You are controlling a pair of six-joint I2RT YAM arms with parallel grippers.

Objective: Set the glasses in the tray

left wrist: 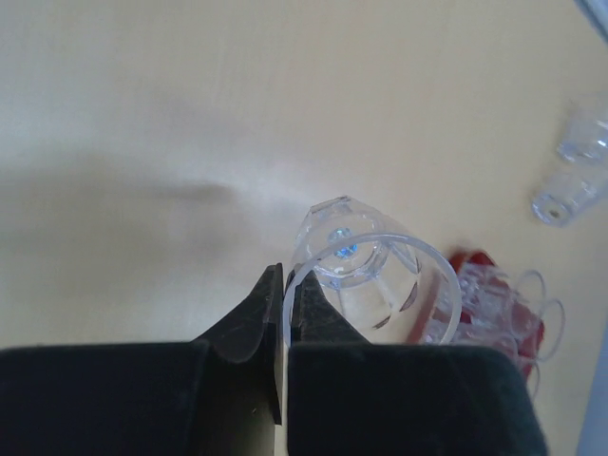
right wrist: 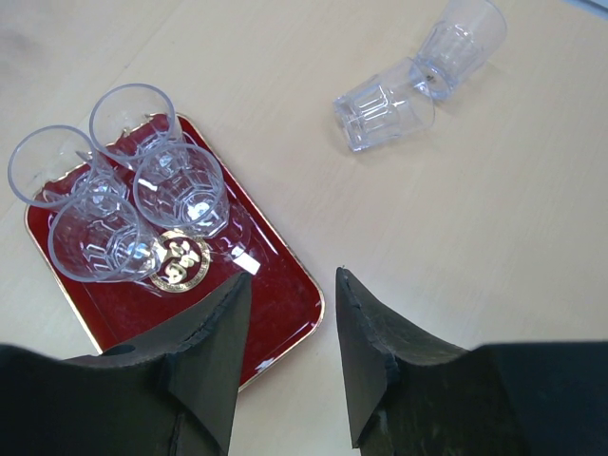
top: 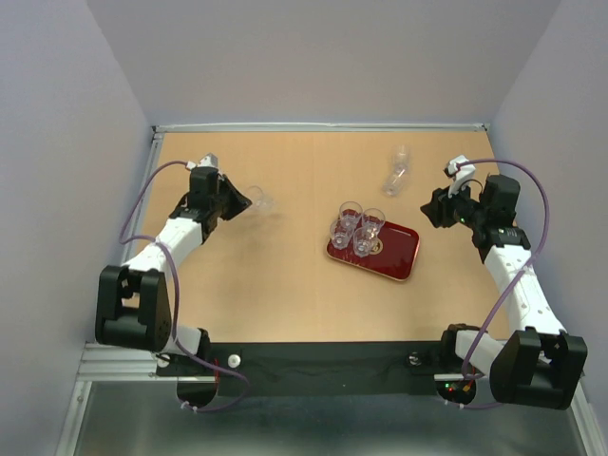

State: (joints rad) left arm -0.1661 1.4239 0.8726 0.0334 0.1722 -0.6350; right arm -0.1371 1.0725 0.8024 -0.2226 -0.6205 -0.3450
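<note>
Left gripper clamps the rim of a small clear tumbler, bare table around. Right gripper, parted and empty, views the gold emblem on the dark-red rectangular tray.

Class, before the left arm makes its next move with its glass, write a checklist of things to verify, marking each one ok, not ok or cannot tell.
1. Grip: left end effector shut on the rim of the held glass: ok.
2. Held glass lifted clear of the table: cannot tell.
3. Bare room on the tray beside its four upright glasses: ok.
4. Other arm: right end effector open, holding nothing: ok.
5. Everything in the tray: not ok; two glasses lie on their sides on the table.
</note>
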